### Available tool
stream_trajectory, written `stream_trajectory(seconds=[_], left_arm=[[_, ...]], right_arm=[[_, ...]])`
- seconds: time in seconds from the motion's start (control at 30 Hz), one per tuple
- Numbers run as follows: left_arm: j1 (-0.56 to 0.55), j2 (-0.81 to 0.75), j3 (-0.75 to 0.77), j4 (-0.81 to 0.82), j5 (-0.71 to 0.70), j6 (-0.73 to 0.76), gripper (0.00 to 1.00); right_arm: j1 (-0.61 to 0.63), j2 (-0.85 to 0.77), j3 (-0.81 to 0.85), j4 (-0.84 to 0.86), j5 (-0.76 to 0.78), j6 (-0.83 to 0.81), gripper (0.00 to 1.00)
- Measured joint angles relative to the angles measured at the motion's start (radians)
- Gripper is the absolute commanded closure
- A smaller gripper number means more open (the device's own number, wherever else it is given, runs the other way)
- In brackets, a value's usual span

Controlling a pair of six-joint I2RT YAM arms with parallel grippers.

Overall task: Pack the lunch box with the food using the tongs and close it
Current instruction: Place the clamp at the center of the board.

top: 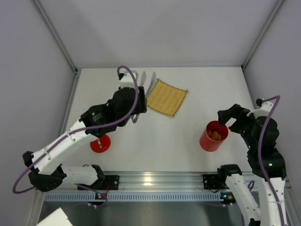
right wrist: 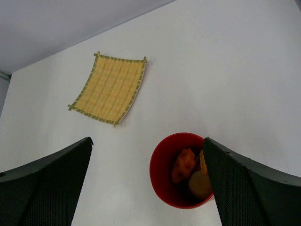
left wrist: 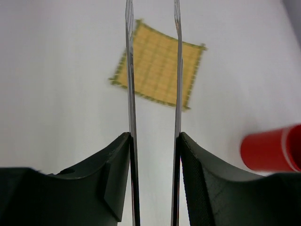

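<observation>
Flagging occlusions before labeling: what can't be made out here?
- Left wrist: tongs tips cut off by the top edge.
- Left wrist: red object at the right edge, blurred and cropped.
- Top view: lid partly hidden under the left arm.
- Right wrist: food in the lunch box partly behind a finger of the right end effector; count unclear.

Red lunch box (top: 207, 141), yellow checked mat (top: 166, 97), silvery tongs (left wrist: 130, 94)

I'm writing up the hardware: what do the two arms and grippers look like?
The left arm and right arm have white links, black joints and a purple cable looped along each. The fingers are broad, black and finely textured.
</observation>
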Motion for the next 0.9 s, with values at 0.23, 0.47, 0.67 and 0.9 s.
stream_trajectory(seconds=[0.23,0.47,0.67,0.9], left_arm=[[0.357,-0.022,-0.217,0.026,0.024,-0.029,0.49],[0.616,0.105,-0.378,0.148,0.169,-0.049,0.48],[0.683,0.229,-0.412,0.239,0.252,-0.061,0.42],[0.7,0.323,-0.42,0.309,0.289,-0.066,0.4]], right_arm=[[0.0,0.04,0.0,0.005,-0.029,0.0,0.01],[0.0,0.062,0.0,0.017,-0.053,-0.002,0.01],[0.0,0.064,0.0,0.021,-0.065,-0.012,0.0],[0.0,0.064,-0.001,0.021,-0.073,-0.023,0.01]])
